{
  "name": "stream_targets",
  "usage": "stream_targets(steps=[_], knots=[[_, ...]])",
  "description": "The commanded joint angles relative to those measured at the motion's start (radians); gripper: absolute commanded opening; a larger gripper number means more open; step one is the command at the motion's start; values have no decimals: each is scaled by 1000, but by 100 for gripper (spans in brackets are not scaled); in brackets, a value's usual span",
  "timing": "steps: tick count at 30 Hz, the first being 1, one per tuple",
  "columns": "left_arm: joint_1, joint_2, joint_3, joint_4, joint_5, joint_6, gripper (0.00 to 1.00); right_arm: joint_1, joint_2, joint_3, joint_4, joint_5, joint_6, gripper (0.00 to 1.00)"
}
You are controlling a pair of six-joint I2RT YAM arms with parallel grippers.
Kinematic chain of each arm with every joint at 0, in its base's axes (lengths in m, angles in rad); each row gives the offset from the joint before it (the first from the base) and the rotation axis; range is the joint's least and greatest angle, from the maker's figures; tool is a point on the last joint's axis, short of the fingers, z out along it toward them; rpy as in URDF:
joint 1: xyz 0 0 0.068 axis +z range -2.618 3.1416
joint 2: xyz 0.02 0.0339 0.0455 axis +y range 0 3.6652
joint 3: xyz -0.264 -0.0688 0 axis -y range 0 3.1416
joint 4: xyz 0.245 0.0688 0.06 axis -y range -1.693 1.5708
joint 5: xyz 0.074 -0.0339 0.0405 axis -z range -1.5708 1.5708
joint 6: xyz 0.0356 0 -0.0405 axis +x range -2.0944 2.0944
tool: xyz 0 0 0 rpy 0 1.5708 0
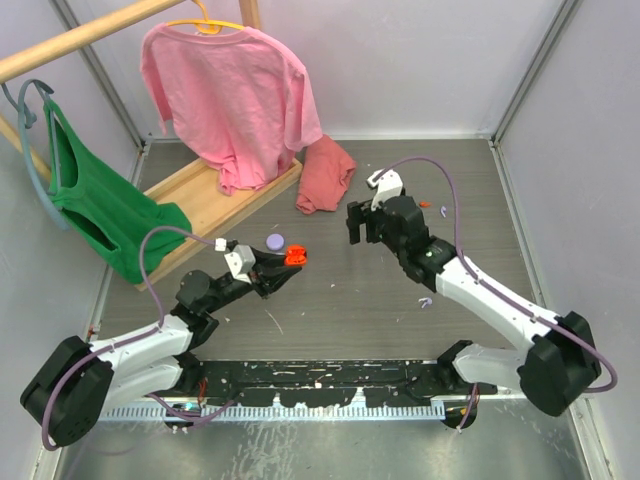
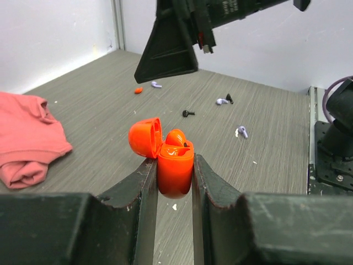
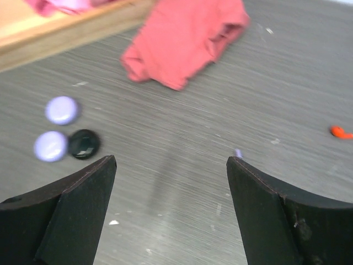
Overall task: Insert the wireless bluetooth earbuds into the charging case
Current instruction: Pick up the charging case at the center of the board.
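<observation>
My left gripper (image 2: 173, 159) is shut on an orange-red charging case (image 2: 175, 175), held above the table with its lid (image 2: 144, 137) swung open to the left. An orange earbud (image 2: 176, 136) shows at the case's mouth. Loose earbuds lie on the table beyond it: an orange one (image 2: 138, 90), lavender ones (image 2: 241, 131) (image 2: 222, 101) and two black ones (image 2: 188, 113). My right gripper (image 3: 171, 165) hangs open and empty above the table, right of the case (image 1: 293, 257). An orange earbud (image 3: 341, 132) lies far to its right.
Two lavender pucks (image 3: 62, 109) (image 3: 50, 146) and a black puck (image 3: 84, 143) sit left of the right gripper. A crumpled pink cloth (image 1: 325, 175) lies at the back. A wooden rack (image 1: 215, 195) holds a pink shirt (image 1: 230, 95) and a green garment (image 1: 105, 215).
</observation>
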Motion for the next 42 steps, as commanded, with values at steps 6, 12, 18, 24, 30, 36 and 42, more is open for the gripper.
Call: stream_targets(steps=[6,12,18,24,30,36,42], knots=[[-1,-30,-8,-15,-21,54,0,-269,197,114,-17,-12,19,87],[-1,-56,-13,-48,-28,58,0,-415,368,194,4,-78,19,87],[-2,-95,-15,-88,-37,75,0,-532,545,293,35,-162,7,85],[-1,-112,-14,-116,-38,90,0,-613,696,420,30,-240,0,82],[-2,-131,-12,-143,-36,102,0,-660,826,545,-29,-289,2,80],[-3,-132,-5,-157,-25,105,0,-676,910,615,-89,-317,-7,79],[-5,-135,-4,-163,-16,108,0,-679,917,606,-135,-317,-2,78]])
